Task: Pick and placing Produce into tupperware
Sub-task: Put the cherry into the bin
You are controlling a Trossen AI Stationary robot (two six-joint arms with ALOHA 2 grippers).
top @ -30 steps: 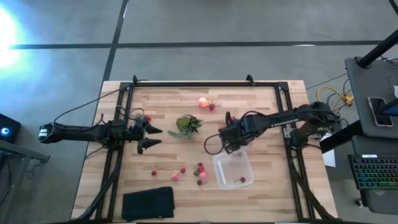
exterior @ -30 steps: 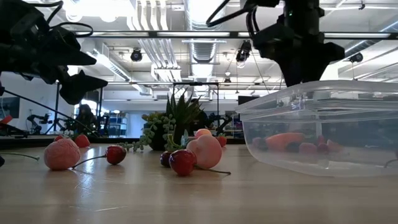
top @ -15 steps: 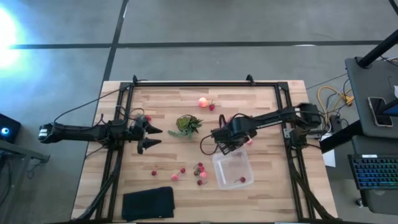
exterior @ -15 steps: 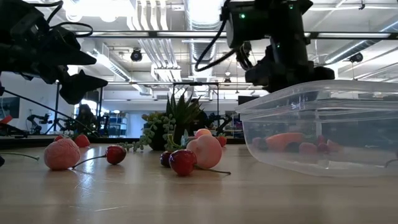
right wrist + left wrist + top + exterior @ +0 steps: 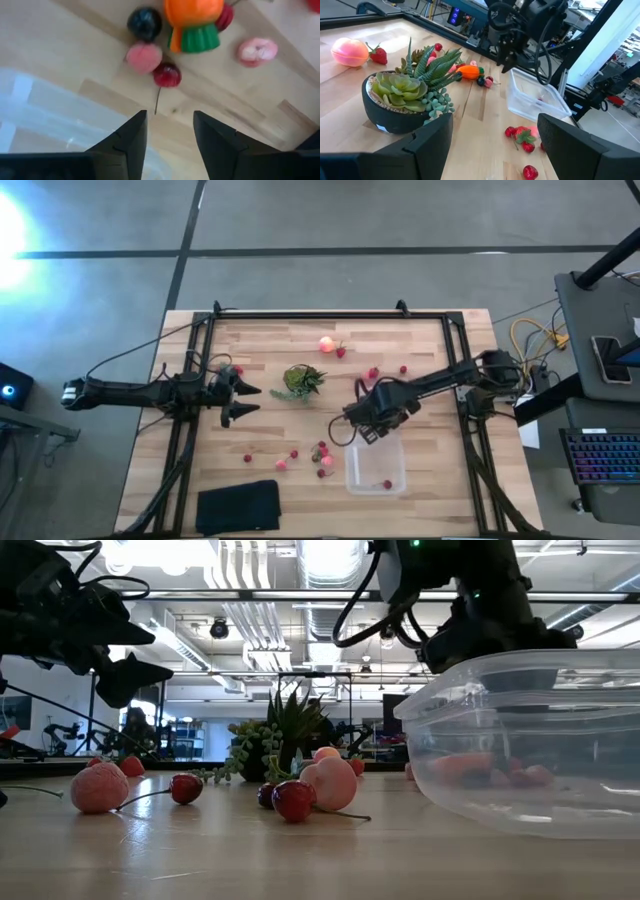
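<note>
Your right end effector hangs by the far edge of the tupperware, fingers parted with a narrow gap, gripping nothing. Your left end effector waits wide open left of the potted succulent. Tupperware sits front-right of centre on the worktop, one red berry inside. Right wrist view: orange-red piece, dark berry, pink berry and cherry clustered just beyond the box rim. More berries lie left of the box; peach-pink round one far back.
</note>
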